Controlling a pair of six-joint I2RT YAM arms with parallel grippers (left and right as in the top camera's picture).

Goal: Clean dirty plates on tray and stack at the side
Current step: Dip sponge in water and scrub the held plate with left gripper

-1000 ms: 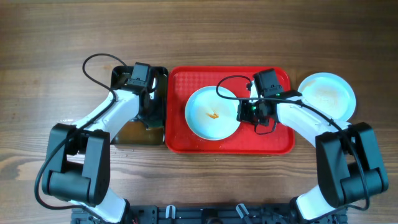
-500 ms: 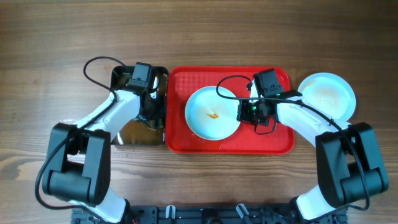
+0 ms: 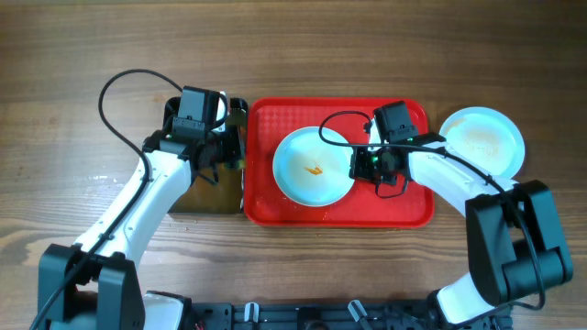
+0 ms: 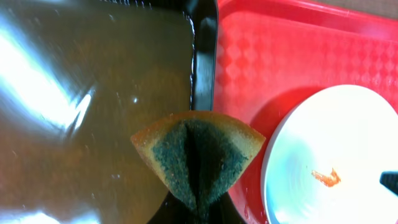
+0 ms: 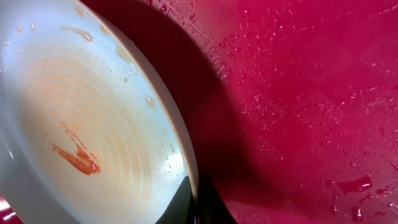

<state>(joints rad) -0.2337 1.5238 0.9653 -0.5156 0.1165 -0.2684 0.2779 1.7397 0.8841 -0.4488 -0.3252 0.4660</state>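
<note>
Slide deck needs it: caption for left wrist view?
Left gripper pinches a folded sponge above the black tub, beside the red tray and its smeared plate.

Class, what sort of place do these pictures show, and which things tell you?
Probably a robot test bench for dishwashing: wooden table, red tray holding a stained plate, tub of brownish liquid, sponge.

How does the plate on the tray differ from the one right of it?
The tray plate lies in the red tray; the side plate sits on bare table. The tray plate has a bright orange smear at its centre; the side plate shows only a faint tan tint. The right end effector grips the tray plate's rim; nothing touches the side plate. Both are round, pale and shallow.
</note>
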